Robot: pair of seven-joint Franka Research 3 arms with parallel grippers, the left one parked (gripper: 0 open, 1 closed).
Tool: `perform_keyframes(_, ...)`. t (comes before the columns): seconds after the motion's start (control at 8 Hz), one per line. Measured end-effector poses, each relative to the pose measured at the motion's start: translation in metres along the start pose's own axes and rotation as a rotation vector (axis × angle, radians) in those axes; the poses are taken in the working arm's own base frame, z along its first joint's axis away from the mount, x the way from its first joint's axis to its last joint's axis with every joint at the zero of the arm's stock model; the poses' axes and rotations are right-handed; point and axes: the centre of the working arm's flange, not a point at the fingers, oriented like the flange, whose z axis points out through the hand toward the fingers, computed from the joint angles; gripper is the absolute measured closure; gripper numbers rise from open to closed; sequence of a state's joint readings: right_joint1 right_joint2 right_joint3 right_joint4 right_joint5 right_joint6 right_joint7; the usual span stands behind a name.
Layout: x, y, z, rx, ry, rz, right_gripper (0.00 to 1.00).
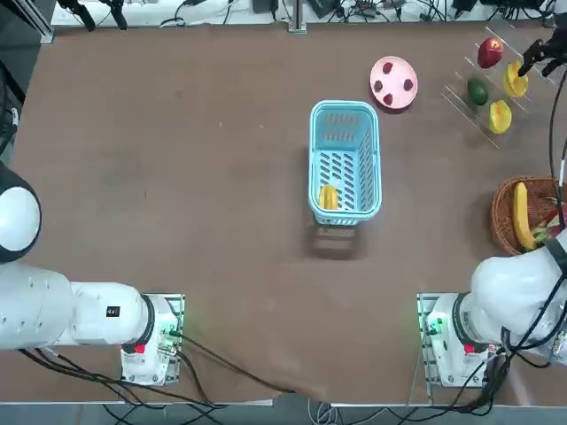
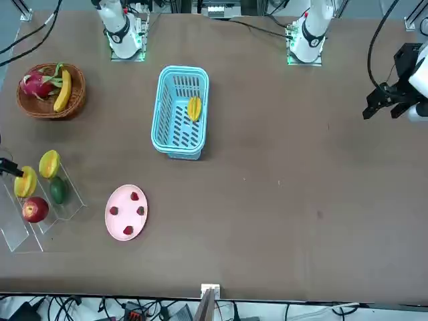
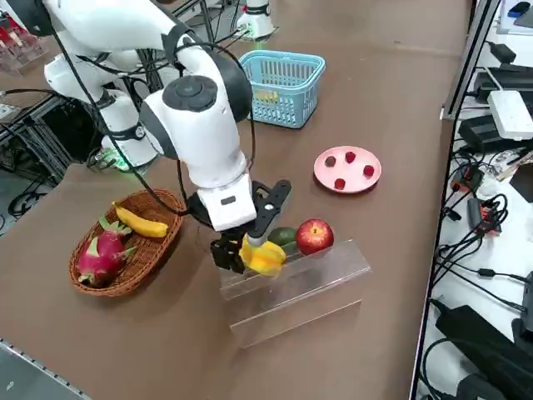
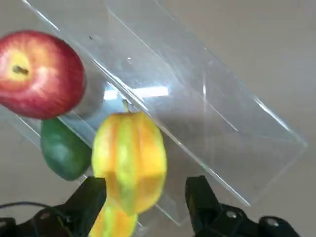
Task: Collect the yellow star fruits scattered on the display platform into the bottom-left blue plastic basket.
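1. Near the centre of the top view sits the light blue slotted plastic basket (image 1: pixel 345 161), mid-table, with one yellow ridged star fruit (image 1: pixel 329 197) already lying on its floor near the end closest to the robot. That is one of three collected, as far as the pictures show.
2. Further right is a round pink plate (image 1: pixel 393 81) carrying four small red pieces; it plays no part in the task.
3. At the far right the clear ridged acrylic display platform (image 1: pixel 461 99) holds a red apple (image 1: pixel 489 52), a dark green fruit (image 1: pixel 477 91) and the two remaining yellow star fruits, one nearer the apple (image 1: pixel 516 80) and one nearer the robot (image 1: pixel 500 116).
4. The right arm's black two-finger gripper (image 4: pixel 144 197) is at the platform, its fingers spread wide to either side of a star fruit (image 4: pixel 129 161) and not yet closed on it.
5. Nearest the robot on that side, a round brown wicker basket (image 1: pixel 507 217) holds a long yellow banana (image 1: pixel 521 215).
6. Judged from this, roughly a third is done; two pick-and-carry trips to the blue basket remain.
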State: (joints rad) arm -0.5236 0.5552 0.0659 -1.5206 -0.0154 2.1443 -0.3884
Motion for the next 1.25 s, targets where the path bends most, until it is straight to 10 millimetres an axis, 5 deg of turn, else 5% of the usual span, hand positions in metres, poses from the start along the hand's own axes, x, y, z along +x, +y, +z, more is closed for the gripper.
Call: perform_keyframes(1.25, 0.014, -0.025, 0.01, 0.01, 0.026, 0.001, 0.14)
